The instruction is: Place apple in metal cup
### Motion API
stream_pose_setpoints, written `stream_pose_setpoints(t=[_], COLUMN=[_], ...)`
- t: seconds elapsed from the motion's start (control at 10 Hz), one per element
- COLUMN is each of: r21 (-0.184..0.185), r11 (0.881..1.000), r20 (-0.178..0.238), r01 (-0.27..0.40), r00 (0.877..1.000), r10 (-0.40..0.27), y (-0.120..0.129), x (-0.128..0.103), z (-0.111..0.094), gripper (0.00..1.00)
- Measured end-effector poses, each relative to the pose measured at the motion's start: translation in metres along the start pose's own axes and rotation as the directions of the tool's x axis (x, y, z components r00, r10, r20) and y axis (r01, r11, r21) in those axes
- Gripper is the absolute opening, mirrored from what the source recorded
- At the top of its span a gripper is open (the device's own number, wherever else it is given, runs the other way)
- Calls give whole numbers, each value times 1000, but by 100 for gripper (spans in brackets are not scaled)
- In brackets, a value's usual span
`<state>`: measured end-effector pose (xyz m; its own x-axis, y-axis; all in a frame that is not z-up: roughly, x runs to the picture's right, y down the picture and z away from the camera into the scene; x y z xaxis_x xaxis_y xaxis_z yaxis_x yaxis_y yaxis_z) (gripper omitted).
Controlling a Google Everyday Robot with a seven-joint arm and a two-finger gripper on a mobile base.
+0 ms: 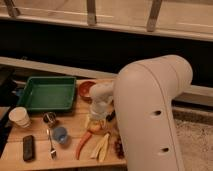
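Observation:
The apple [95,126], small and yellow-orange with a reddish blush, sits on the wooden table [15,159] near its middle. My gripper [97,119] hangs from the white wrist straight over the apple, right at its top. The metal cup [49,119], short and silver-grey with a dark inside, stands upright to the left of the apple, well over a hand's width away, in front of the green tray. My big white arm [150,115] hides the table's right part.
A green tray [47,92] lies at the back left, with an orange bowl [86,90] beside it. A white paper cup [19,117], a blue cup [60,135], a spoon [51,146], a black remote [28,148], an orange-red pepper [82,144], yellow strips [102,148] and dark grapes [119,147] are around.

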<state>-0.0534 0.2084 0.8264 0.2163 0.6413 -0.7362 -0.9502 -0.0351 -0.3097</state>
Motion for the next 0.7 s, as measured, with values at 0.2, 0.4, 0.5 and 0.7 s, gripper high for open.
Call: stream_pose_setpoints(t=[0.2, 0.4, 0.5, 0.7], r21=[-5, -17, -30, -59], r11=[1000, 999, 997, 988], r20=[10, 43, 70, 128], r01=[18, 52, 75, 140], r00=[1000, 998, 995, 983], r10=[-17, -51, -73, -132], y=[4, 14, 21, 39], x=[-1, -2, -2, -7], z=[-7, -26, -40, -67], gripper=[26, 6, 1, 0])
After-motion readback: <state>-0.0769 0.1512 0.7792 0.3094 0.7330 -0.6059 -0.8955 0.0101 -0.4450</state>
